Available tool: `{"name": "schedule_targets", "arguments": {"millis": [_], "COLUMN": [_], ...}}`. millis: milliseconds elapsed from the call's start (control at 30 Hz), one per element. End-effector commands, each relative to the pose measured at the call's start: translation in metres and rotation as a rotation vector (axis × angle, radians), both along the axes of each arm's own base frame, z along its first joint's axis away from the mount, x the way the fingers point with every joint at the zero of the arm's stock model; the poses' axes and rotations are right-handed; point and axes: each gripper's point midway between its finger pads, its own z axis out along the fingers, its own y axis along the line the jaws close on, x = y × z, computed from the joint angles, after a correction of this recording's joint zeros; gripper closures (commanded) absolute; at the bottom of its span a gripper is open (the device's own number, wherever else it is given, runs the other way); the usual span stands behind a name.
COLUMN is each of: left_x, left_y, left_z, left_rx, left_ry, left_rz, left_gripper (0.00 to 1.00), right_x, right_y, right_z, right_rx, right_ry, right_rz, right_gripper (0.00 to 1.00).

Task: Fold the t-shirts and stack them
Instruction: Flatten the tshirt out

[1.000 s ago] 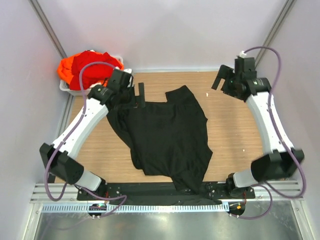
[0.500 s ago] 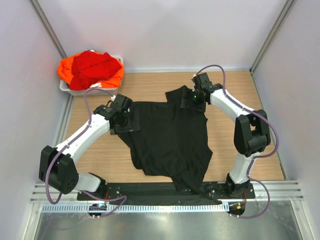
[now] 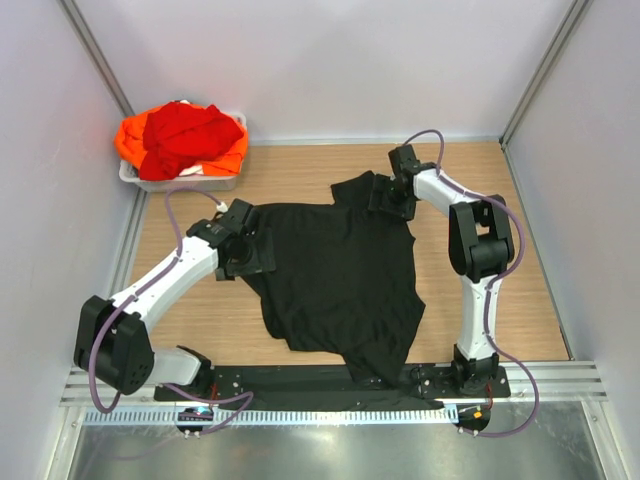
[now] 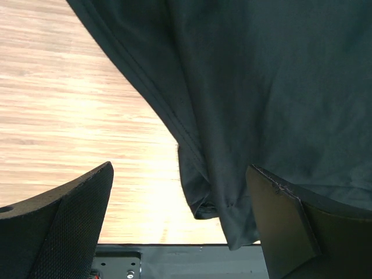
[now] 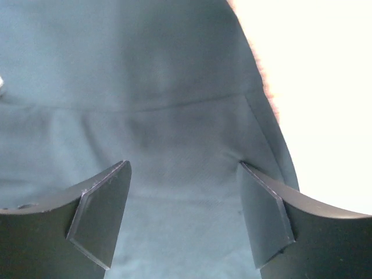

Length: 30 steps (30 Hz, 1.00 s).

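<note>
The black t-shirt lies crumpled across the middle of the wooden table, its lower part hanging over the near edge. My left gripper is open at the shirt's left edge; the left wrist view shows the black cloth and its hem between the spread fingers. My right gripper is partly closed, pressed down on the shirt's upper right part; its fingers straddle the cloth. The red t-shirt and the orange t-shirt are piled in the tub.
A white plastic tub stands at the back left corner holding the red and orange shirts. Bare wooden table shows to the right of the black shirt. Grey walls close in left, right and back.
My right arm swung in from the back right and came down on the shirt's upper right part. My left gripper dropped and moved toward me along the shirt's left edge.
</note>
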Motion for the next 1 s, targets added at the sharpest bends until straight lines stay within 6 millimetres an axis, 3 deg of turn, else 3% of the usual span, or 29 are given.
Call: {"name": "schedule_targets", "arguments": {"millis": [0, 233, 400, 433, 467, 500, 533, 567, 633, 767, 800, 833, 867, 900, 967], "left_x": [0.003, 0.003, 0.005, 0.005, 0.006, 0.006, 0.006, 0.004, 0.001, -0.008, -0.01, -0.014, -0.013, -0.014, -0.011], "left_y": [0.003, 0.005, 0.006, 0.006, 0.005, 0.004, 0.002, 0.001, -0.002, -0.01, -0.013, -0.019, -0.024, -0.027, -0.038], "left_z": [0.006, 0.001, -0.003, -0.004, -0.005, -0.005, -0.006, -0.008, -0.008, -0.012, -0.013, -0.015, -0.015, -0.016, -0.021], "left_rx": [0.002, 0.017, 0.035, 0.038, 0.038, 0.033, 0.025, 0.019, -0.007, -0.039, -0.043, -0.04, -0.047, -0.048, -0.064], "left_ry": [-0.043, -0.036, -0.033, -0.027, -0.025, -0.02, -0.013, -0.006, -0.006, -0.004, -0.005, -0.003, -0.014, -0.017, -0.026], "left_rz": [0.015, 0.013, 0.003, -0.002, -0.003, -0.006, -0.003, -0.002, 0.003, 0.004, 0.001, -0.021, -0.023, -0.029, -0.046], "left_gripper": [0.04, 0.04, 0.04, 0.04, 0.05, 0.05, 0.05, 0.06, 0.07, 0.09, 0.09, 0.09, 0.09, 0.09, 0.1], "right_x": [0.007, 0.036, 0.067, 0.089, 0.091, 0.094, 0.111, 0.115, 0.127, 0.128, 0.13, 0.123, 0.122, 0.12, 0.115], "right_y": [-0.027, -0.082, -0.125, -0.131, -0.141, -0.144, -0.146, -0.148, -0.146, -0.141, -0.139, -0.137, -0.135, -0.134, -0.132], "right_z": [-0.029, -0.057, -0.061, -0.044, -0.056, -0.054, -0.037, -0.042, -0.028, -0.009, 0.015, 0.016, 0.029, 0.054, 0.086], "right_rx": [-0.117, -0.211, -0.272, -0.271, -0.277, -0.277, -0.279, -0.286, -0.27, -0.243, -0.229, -0.224, -0.211, -0.201, -0.191], "right_ry": [0.044, 0.079, 0.075, 0.021, 0.047, 0.049, -0.005, -0.003, -0.045, -0.07, -0.112, -0.103, -0.129, -0.174, -0.219], "right_rz": [-0.033, -0.147, -0.221, -0.243, -0.259, -0.262, -0.266, -0.265, -0.258, -0.254, -0.255, -0.245, -0.242, -0.242, -0.239], "right_gripper": [0.2, 0.2, 0.2, 0.2, 0.2, 0.2, 0.2, 0.2, 0.18, 0.11, 0.08, 0.07, 0.06, 0.04, 0.03]}}
